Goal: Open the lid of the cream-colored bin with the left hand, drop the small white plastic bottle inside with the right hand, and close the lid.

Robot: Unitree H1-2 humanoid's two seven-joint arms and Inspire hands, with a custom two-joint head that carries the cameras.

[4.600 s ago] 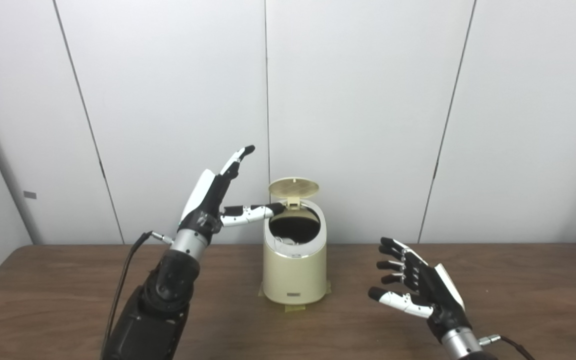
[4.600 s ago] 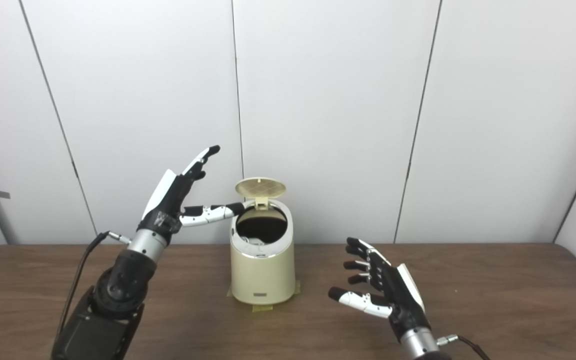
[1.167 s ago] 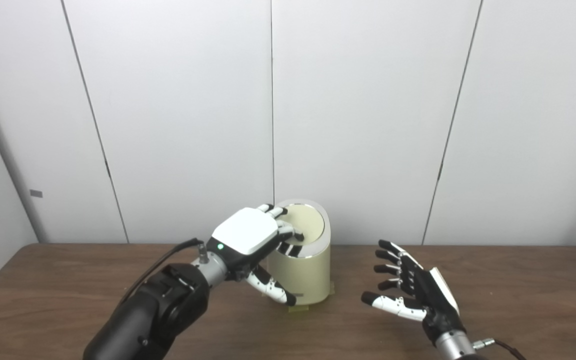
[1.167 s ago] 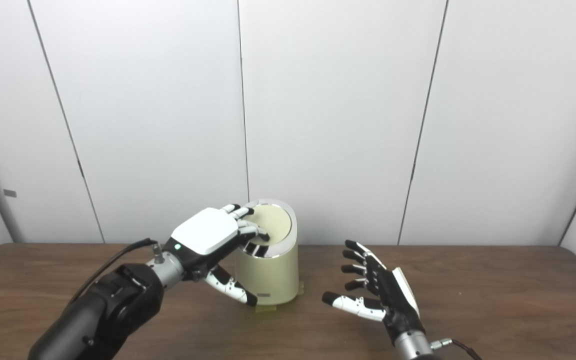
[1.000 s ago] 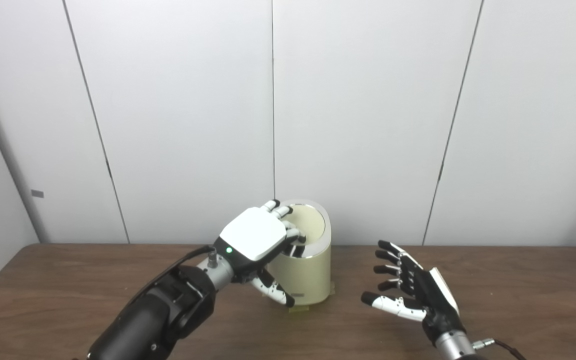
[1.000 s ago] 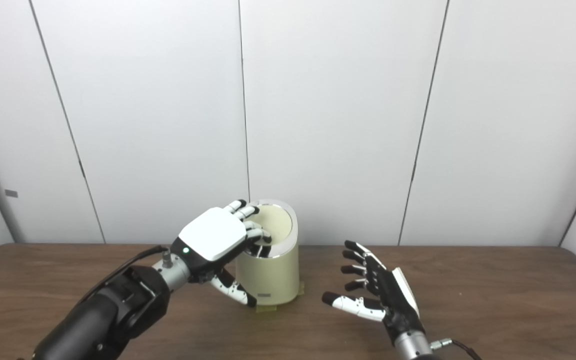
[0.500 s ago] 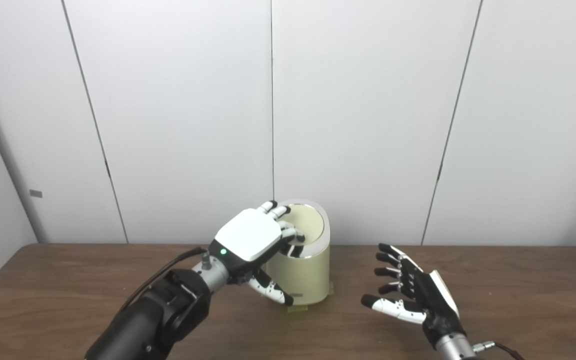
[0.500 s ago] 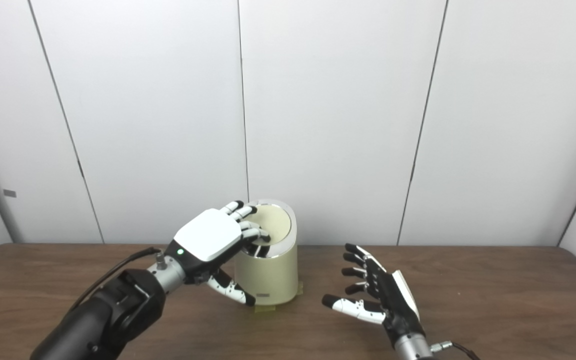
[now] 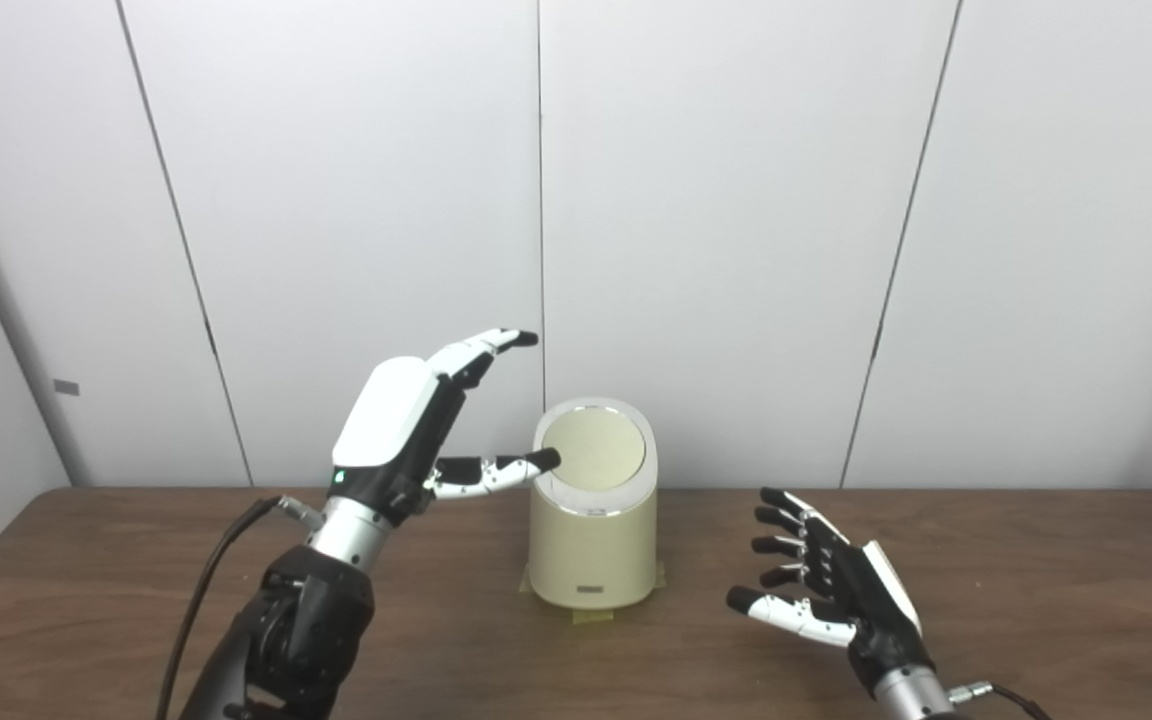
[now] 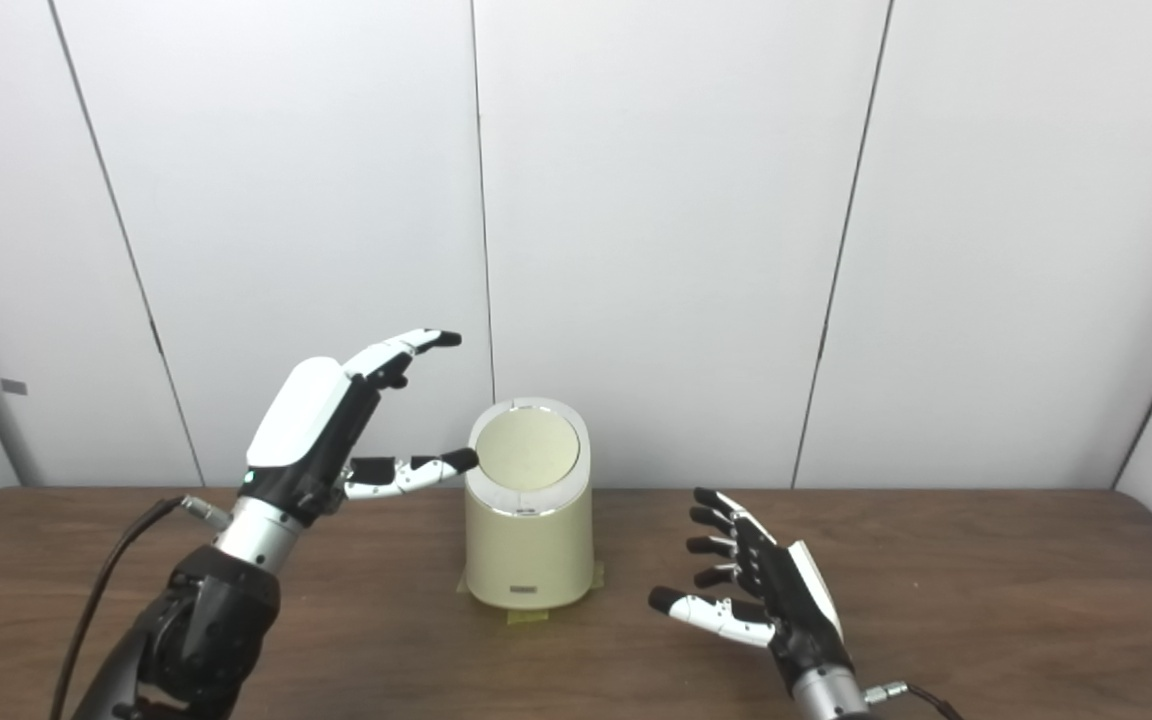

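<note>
The cream-colored bin [image 9: 593, 545] stands at the middle of the table with its round lid [image 9: 594, 449] down flat. My left hand [image 9: 406, 430] is raised just left of the bin, partly open with fingers together, its thumb tip close to the lid's left rim. My right hand [image 9: 836, 590] hovers low over the table to the right of the bin, open, palm turned left, holding nothing. No small white bottle shows anywhere; the bin's inside is hidden by the lid.
The brown wooden table [image 9: 1036, 580] runs the full width of the view. Yellow tape [image 9: 591, 616] marks the bin's base. White wall panels [image 9: 736, 250] rise right behind the bin. A black cable [image 9: 211, 580] trails from my left wrist.
The lid stood open 4.6 s ago and is down now. My left hand pressed on the lid until half a second ago, then lifted up and left, fingers closing. My right hand barely moved.
</note>
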